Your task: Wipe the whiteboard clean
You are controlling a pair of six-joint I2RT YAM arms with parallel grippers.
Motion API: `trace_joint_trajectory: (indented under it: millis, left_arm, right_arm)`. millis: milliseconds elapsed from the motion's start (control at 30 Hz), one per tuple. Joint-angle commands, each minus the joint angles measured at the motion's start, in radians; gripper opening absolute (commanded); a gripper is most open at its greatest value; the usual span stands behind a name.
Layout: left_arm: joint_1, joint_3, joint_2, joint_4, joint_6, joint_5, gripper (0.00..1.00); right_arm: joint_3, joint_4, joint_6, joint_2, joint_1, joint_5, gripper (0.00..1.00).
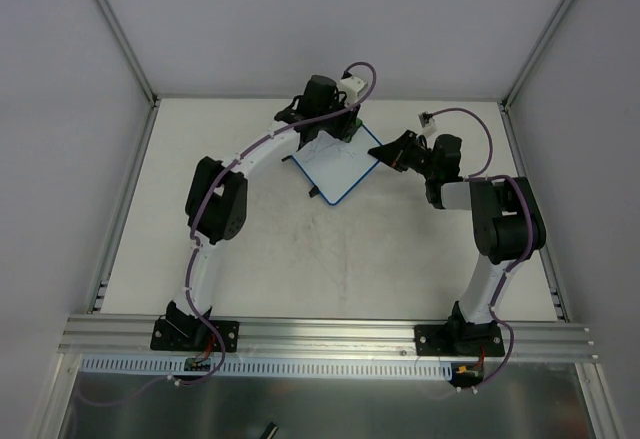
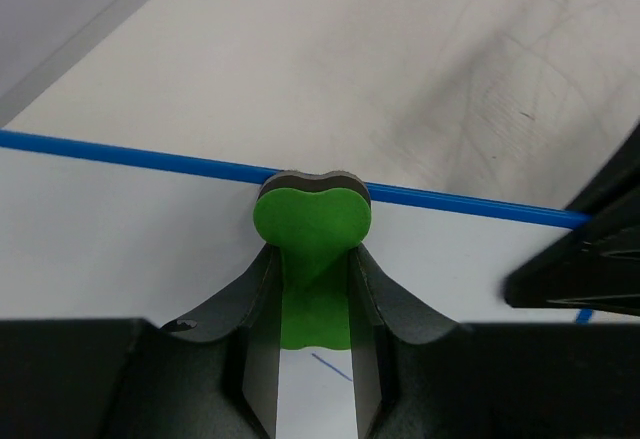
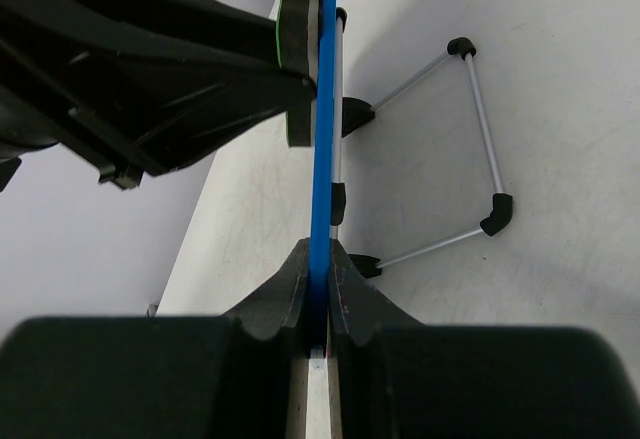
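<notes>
The whiteboard (image 1: 338, 167), white with a thin blue frame, sits at the table's far middle and bears thin dark lines. My left gripper (image 1: 337, 125) is shut on a green eraser (image 2: 312, 221). It presses the eraser on the board face (image 2: 120, 249), overlapping the blue frame (image 2: 150, 157). A short blue stroke (image 2: 332, 366) shows between the fingers. My right gripper (image 1: 388, 153) is shut on the board's right edge. In the right wrist view the frame (image 3: 323, 149) runs edge-on into the right gripper (image 3: 320, 255), with the eraser (image 3: 297, 64) against it higher up.
Behind the board a wire stand (image 3: 484, 137) with black end caps rests on the table (image 3: 560, 259). Grey walls and aluminium rails (image 1: 128, 209) bound the table at left, right and back. My right arm's black body (image 2: 585, 249) shows in the left wrist view.
</notes>
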Motion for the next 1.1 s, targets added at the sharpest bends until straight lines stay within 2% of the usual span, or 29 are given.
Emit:
trace_joint_trajectory:
  millis: [0,233,433,767,1067]
  left_arm:
    - [-0.082,-0.062,-0.005,-0.034,0.045,0.128,0.00]
    - [-0.098,-0.109,-0.022,-0.034,0.056,0.091,0.00]
    - [-0.093,-0.076,0.012,-0.034,0.030,0.027,0.00]
    - [0.040,-0.096,0.024,-0.031,-0.219,0.048,0.00]
    - [0.129,-0.135,0.044,-0.033,-0.343,0.007,0.00]
  right_arm:
    - [0.025,0.047,-0.038,-0.010,0.034,-0.111,0.00]
    - [0.025,0.047,-0.038,-0.010,0.032,-0.109,0.00]
    - [0.023,0.048,-0.038,-0.010,0.034,-0.108,0.00]
    - [0.026,0.048,-0.035,-0.007,0.032,-0.111,0.00]
    - [0.023,0.050,-0.037,-0.007,0.034,-0.111,0.00]
